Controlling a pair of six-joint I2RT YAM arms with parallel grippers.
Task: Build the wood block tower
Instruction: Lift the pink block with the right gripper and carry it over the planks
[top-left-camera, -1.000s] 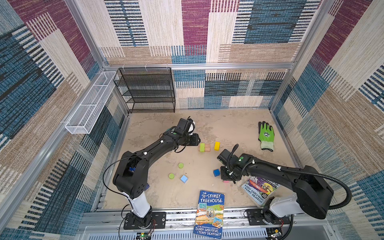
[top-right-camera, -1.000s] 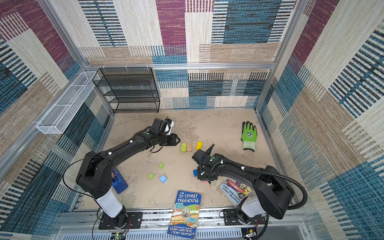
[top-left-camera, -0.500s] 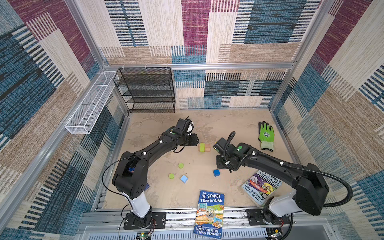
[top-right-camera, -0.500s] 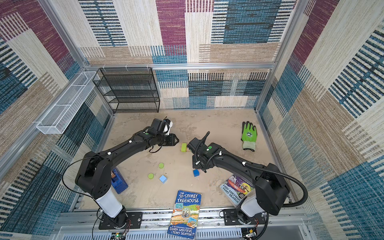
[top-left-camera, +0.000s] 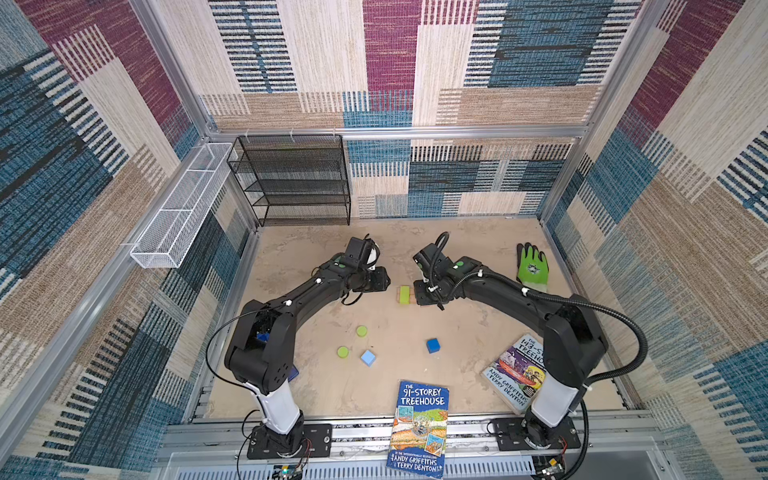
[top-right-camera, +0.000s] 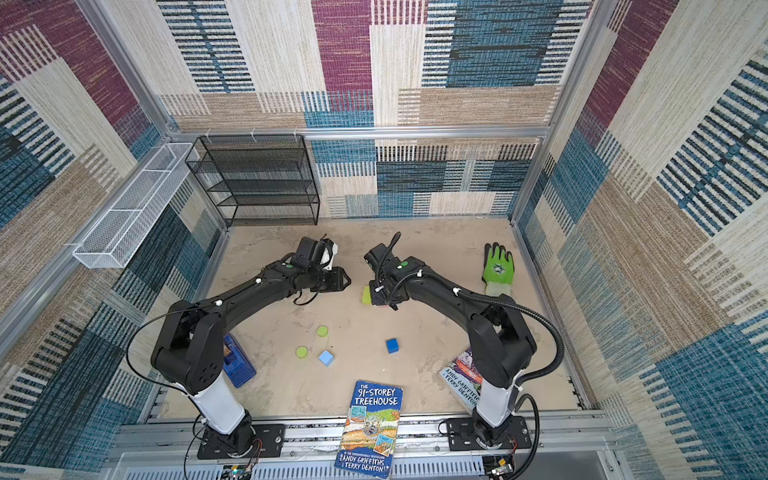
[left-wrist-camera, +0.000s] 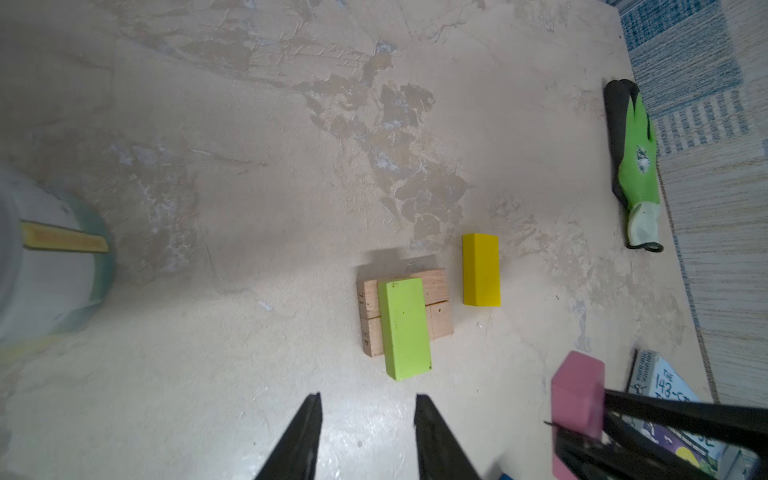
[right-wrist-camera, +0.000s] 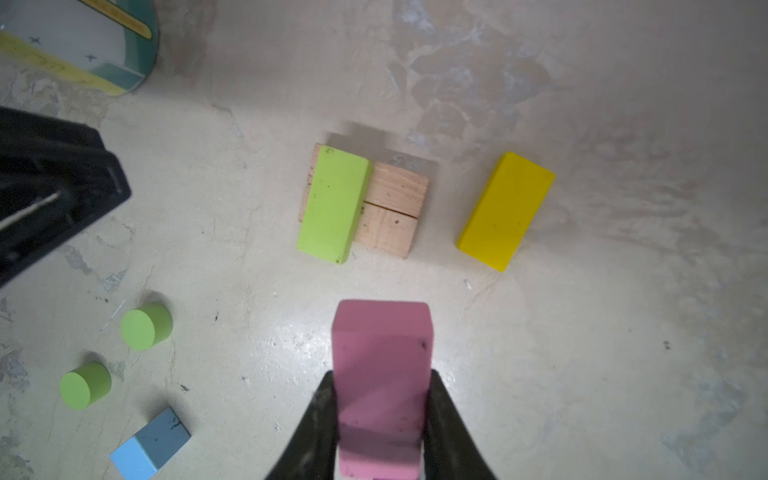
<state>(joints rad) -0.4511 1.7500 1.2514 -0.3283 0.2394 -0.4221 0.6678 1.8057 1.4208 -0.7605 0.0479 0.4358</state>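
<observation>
The tower is two tan bars (right-wrist-camera: 395, 208) lying side by side with a lime oblong (right-wrist-camera: 334, 205) across them, seen in both top views (top-left-camera: 404, 295) (top-right-camera: 366, 296). My right gripper (right-wrist-camera: 382, 376) is shut on a pink oblong (right-wrist-camera: 382, 357) well above the floor, close in front of that stack. A yellow oblong (right-wrist-camera: 505, 210) lies beside the stack. My left gripper (left-wrist-camera: 368, 397) is open and empty, short of the lime oblong (left-wrist-camera: 405, 328). Two lime round pieces (top-left-camera: 361, 331) (top-left-camera: 343, 352), a light-blue cube (top-left-camera: 368, 357) and a dark-blue cube (top-left-camera: 432, 345) sit loose nearer the front.
A round tin (left-wrist-camera: 50, 266) stands behind the left wrist. A green glove (top-left-camera: 531, 268) lies at the right wall and two books (top-left-camera: 419, 428) (top-left-camera: 515, 378) at the front edge. A blue case (top-right-camera: 237, 361) sits by the left arm's base, and a black wire shelf (top-left-camera: 295, 178) stands at the back.
My right gripper has carried the pink oblong from beside the dark-blue cube back and left, up to the stack. The left arm has stayed nearly where it was.
</observation>
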